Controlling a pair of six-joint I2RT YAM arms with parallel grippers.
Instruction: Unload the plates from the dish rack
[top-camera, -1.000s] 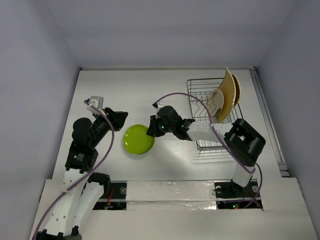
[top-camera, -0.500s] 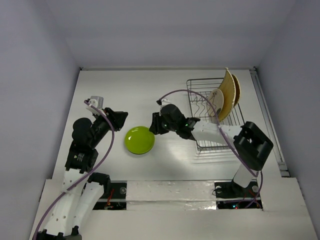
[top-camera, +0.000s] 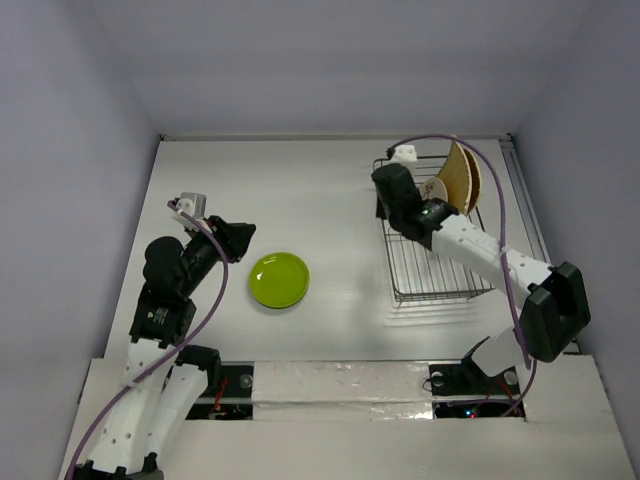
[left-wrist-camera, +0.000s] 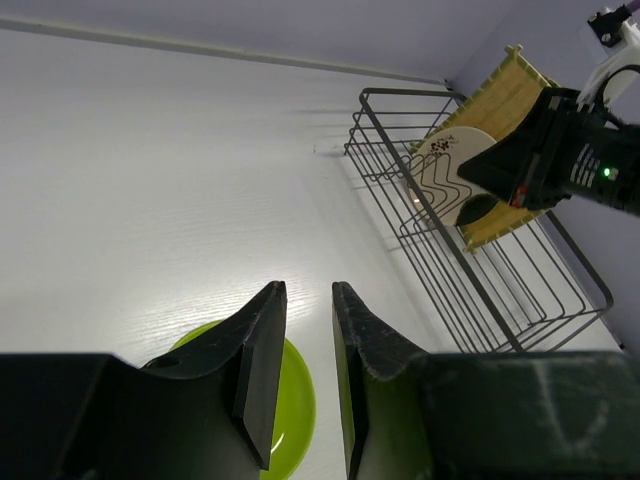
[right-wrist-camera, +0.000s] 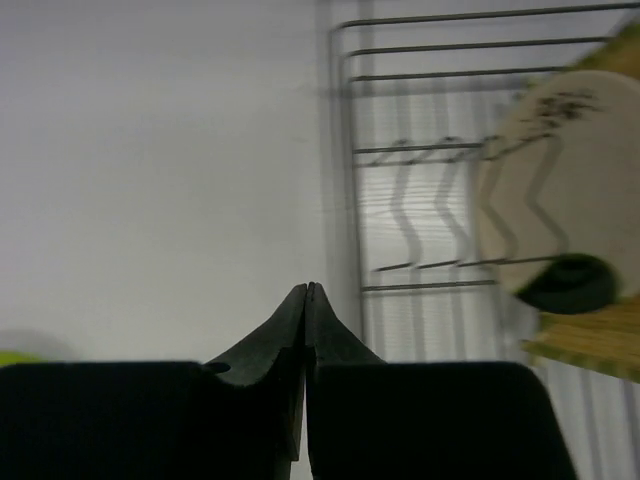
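Observation:
The dark wire dish rack (top-camera: 432, 262) stands at the right. A cream plate with a dark patch (top-camera: 436, 197) and yellow ribbed square plates (top-camera: 460, 176) stand upright at its far right end. A lime-green plate (top-camera: 279, 279) lies flat on the table. My right gripper (top-camera: 384, 200) is shut and empty, above the rack's left far edge. In its wrist view its tips (right-wrist-camera: 307, 287) sit just left of the rack (right-wrist-camera: 345, 150), and the cream plate (right-wrist-camera: 555, 190) is to the right. My left gripper (top-camera: 245, 241) is slightly open and empty beside the green plate (left-wrist-camera: 298, 400).
The white table ends at a back wall and side walls. A raised strip (top-camera: 535, 240) runs along the table's right side past the rack. The left wrist view shows the rack (left-wrist-camera: 470, 290), the cream plate (left-wrist-camera: 448, 178) and my right arm (left-wrist-camera: 570, 165) over it.
My right gripper has left the green plate and swung right and back to the rack's left far edge. The green plate stays flat on the table. The left arm has not moved.

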